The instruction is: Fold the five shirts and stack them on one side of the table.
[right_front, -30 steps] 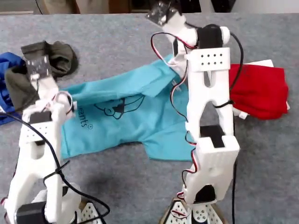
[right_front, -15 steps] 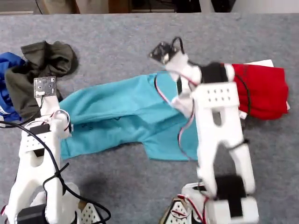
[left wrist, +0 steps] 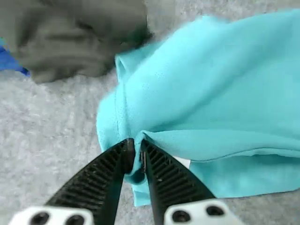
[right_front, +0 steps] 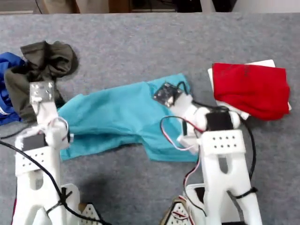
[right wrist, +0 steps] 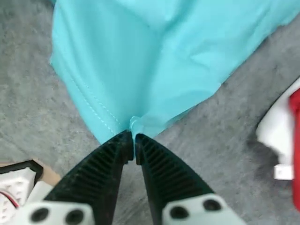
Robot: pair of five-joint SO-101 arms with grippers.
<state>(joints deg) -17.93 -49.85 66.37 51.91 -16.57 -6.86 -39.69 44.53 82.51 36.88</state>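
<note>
A teal shirt (right_front: 117, 112) lies across the middle of the table, doubled over lengthwise. My left gripper (right_front: 50, 106) is at its left end, shut on a pinch of teal cloth (left wrist: 133, 151). At the shirt's right end, my right gripper (right_front: 175, 100) is shut on the hem (right wrist: 132, 127). A folded red shirt (right_front: 251, 89) rests on a white one (right_front: 262, 64) at the right side. An olive shirt (right_front: 44, 61) and a blue shirt (right_front: 7, 70) lie crumpled at the far left; the olive shirt (left wrist: 70, 37) is just beyond the left gripper.
The grey table (right_front: 140, 42) has open surface along the far side and at the near middle between the two arm bases. The right arm's white body (right_front: 222, 154) stands over the teal shirt's near right corner.
Both arms drew back toward the near edge, carrying the shirt's far edge over its near half. The printed front is now covered and the right arm stands much lower.
</note>
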